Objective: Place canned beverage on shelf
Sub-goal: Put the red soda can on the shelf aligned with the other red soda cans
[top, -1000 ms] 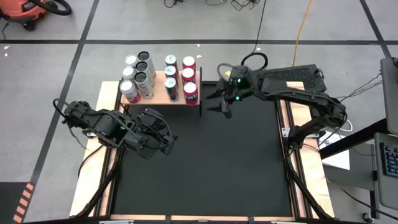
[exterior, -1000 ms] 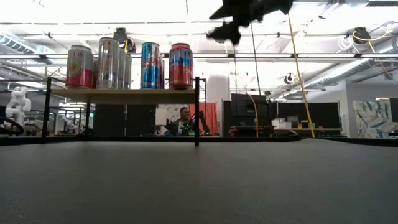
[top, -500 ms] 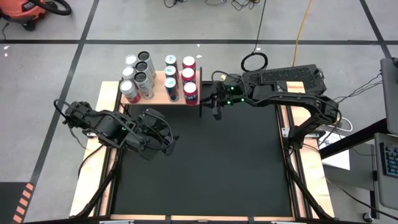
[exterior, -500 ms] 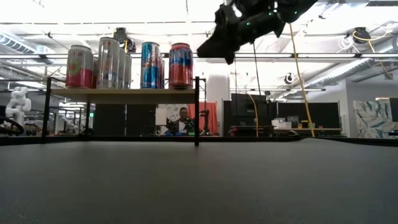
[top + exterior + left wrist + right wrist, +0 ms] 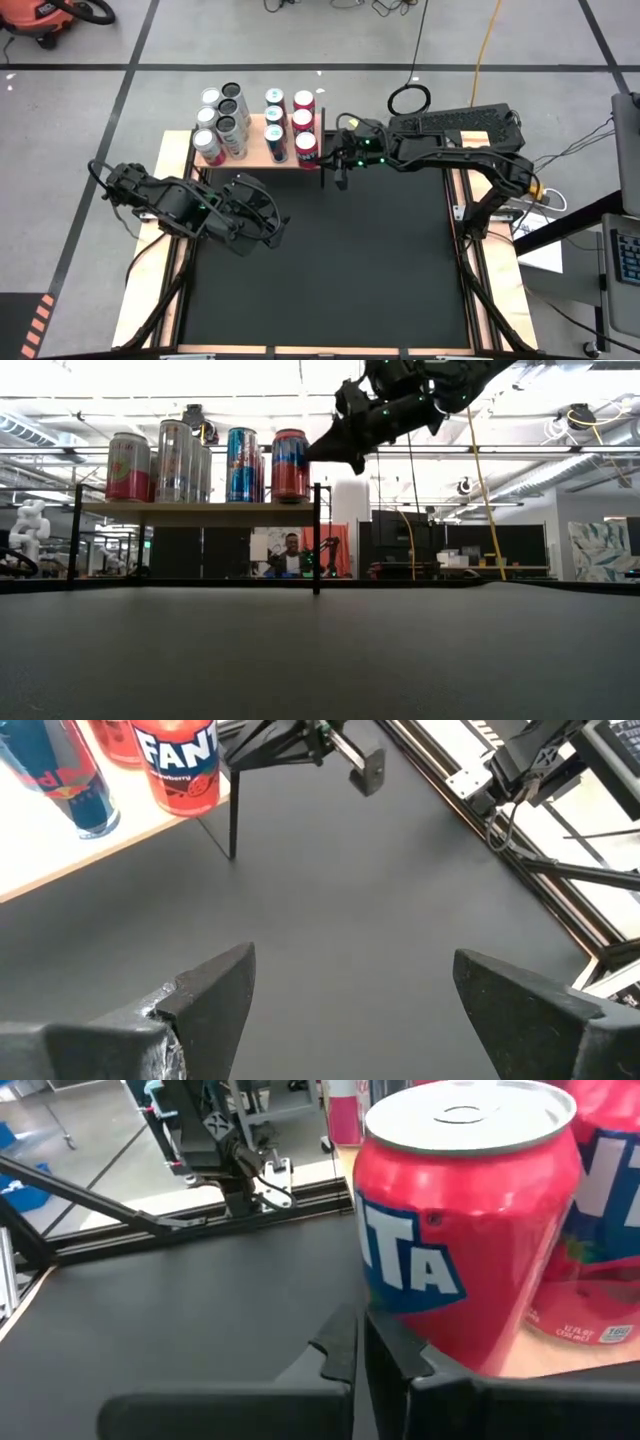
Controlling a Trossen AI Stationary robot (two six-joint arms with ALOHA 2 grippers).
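While right claw (image 5: 338, 170) sits closed, empty: beside red can (image 5: 470, 1210) on shelf (image 5: 255, 152)
Left claw (image 5: 345, 995): apart, idle
Can: likely rigid, slick; grip mid-body

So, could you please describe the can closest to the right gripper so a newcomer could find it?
Find the pale wooden shelf at the table's far edge. On its corner beside the black post stands a red Fanta can; unlike the others, it sits right by the right gripper.
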